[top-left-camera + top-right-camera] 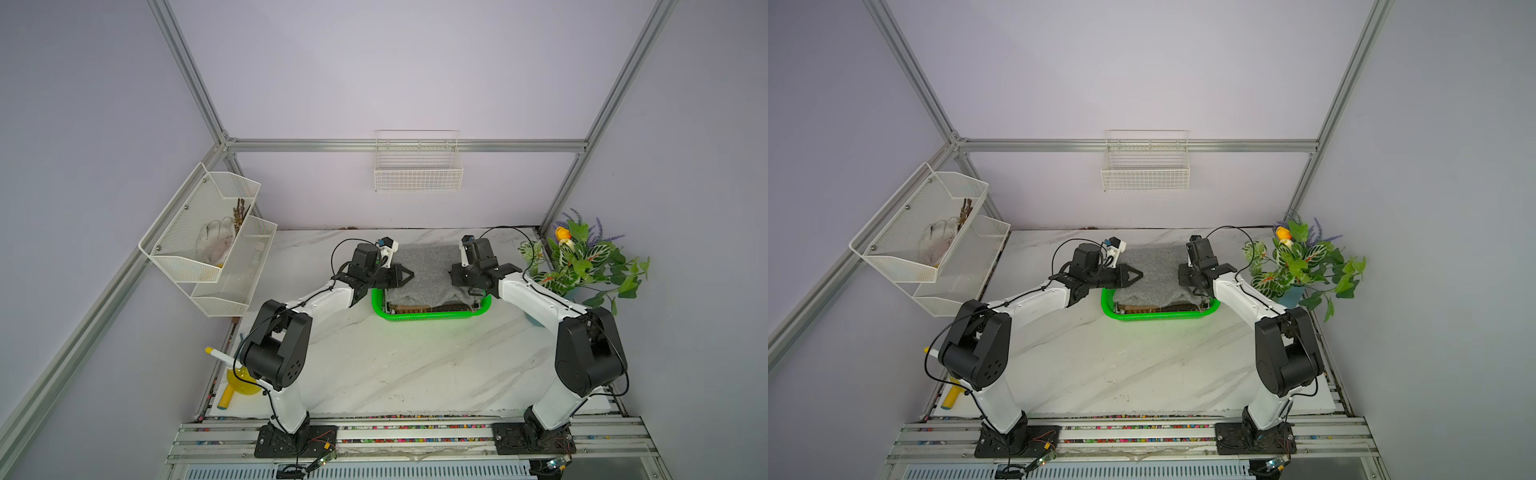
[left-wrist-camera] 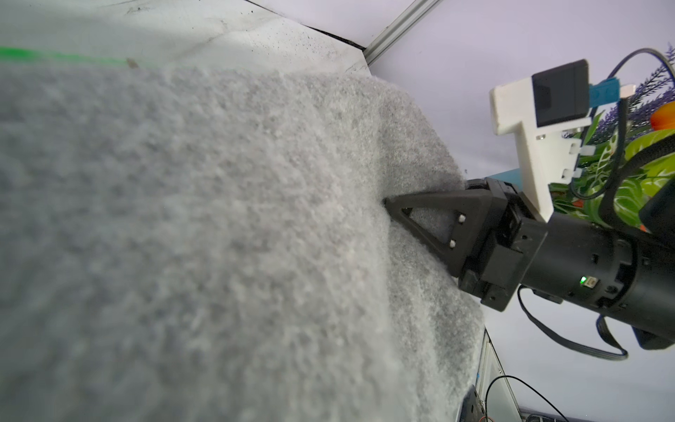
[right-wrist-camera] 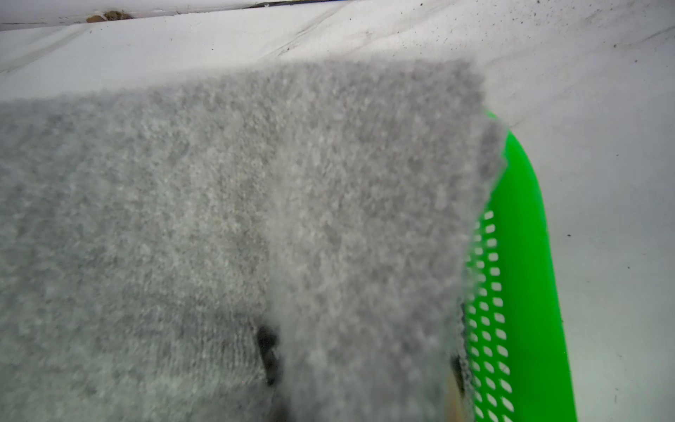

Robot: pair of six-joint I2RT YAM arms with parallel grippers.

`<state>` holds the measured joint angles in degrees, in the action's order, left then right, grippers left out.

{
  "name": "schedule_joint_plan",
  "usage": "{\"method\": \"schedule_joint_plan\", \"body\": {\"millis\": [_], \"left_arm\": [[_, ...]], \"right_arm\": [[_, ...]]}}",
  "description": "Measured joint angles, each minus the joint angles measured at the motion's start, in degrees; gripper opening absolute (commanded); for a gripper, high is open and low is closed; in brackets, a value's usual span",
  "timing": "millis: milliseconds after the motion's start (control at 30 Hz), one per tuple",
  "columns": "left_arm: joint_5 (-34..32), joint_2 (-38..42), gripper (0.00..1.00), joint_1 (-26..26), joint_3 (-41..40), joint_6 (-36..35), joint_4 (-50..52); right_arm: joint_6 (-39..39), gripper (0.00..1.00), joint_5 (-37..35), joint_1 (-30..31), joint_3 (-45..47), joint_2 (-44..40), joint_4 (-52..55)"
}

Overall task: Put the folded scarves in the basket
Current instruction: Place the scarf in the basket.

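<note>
**Scarf over basket.** Well to the left of the green basket (image 1: 428, 318) (image 1: 1158, 318), a white two-tier mesh rack (image 1: 208, 245) hangs on the side wall.

At the basket's left end, your left gripper (image 1: 409, 274) (image 1: 1139, 274) points inward. Its jaws are closed to a narrow tip on the left edge of the grey folded scarf (image 1: 428, 270) (image 1: 1154, 270). That arm's wrist view is mostly fabric, so you cannot see the pinch itself there.

The scarf lies spread flat over the basket, stretched between your two grippers. It covers nearly the whole opening and reaches past the far rim. In both top views only the near rim and the two near corners show green. The scarf's near edge sags inside the near wall. From above you cannot tell whether the cloth rests on the rim or hangs just clear of it.

On the back wall, behind the basket, hangs a white wire basket (image 1: 417, 166).

At the basket's right end, your right gripper (image 1: 453, 277) (image 2: 388, 201) has its jaws clamped on the scarf's right edge. In the left wrist view, one of its black triangular fingers (image 2: 438, 206) is buried tip-first in bunched fabric. In the right wrist view, the scarf drapes over the fingers, just beside the basket's perforated right wall.

To the right of the basket stands a leafy plant (image 1: 582, 262) at the edge of the marble table (image 1: 395, 365).
</note>
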<state>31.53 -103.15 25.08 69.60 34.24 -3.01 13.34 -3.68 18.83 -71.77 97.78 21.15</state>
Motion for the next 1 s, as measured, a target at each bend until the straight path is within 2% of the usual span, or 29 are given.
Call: {"method": "schedule_joint_plan", "body": {"millis": [67,233,333,400,533,667,900,1000], "left_arm": [[-0.3,-0.4,0.13,-0.1,-0.2,-0.9,0.3],[-0.5,-1.0,0.19,-0.7,-1.2,-1.1,0.0],[-0.5,-1.3,0.29,-0.9,-1.2,-1.6,0.1],[-0.6,-1.3,0.31,-1.0,-1.2,-1.9,0.1],[-0.9,-1.3,0.40,-1.0,-1.2,-2.4,0.4],[-1.2,-1.1,0.43,-1.0,-1.2,-2.4,1.0],[-2.0,0.8,0.46,-1.0,-1.2,-2.5,2.3],[-2.3,1.4,0.50,-1.0,-1.5,-2.5,2.3]], "right_arm": [[-0.3,0.33,-0.9,0.0,0.0,0.3,-0.1],[-0.7,0.42,-1.4,0.0,0.0,0.1,-0.1],[-0.8,0.46,-0.9,-0.1,-0.3,-0.4,0.2],[-0.9,0.47,-1.0,-0.2,-0.4,-0.9,0.5],[-1.0,0.50,-1.6,-0.2,-0.5,-2.2,1.7],[-1.7,0.55,-0.5,-0.1,-1.5,-2.8,3.0],[-2.3,0.53,-2.0,0.2,-1.6,-7.5,3.1],[-2.8,0.52,-2.8,0.2,-1.7,-8.6,3.1]]}}
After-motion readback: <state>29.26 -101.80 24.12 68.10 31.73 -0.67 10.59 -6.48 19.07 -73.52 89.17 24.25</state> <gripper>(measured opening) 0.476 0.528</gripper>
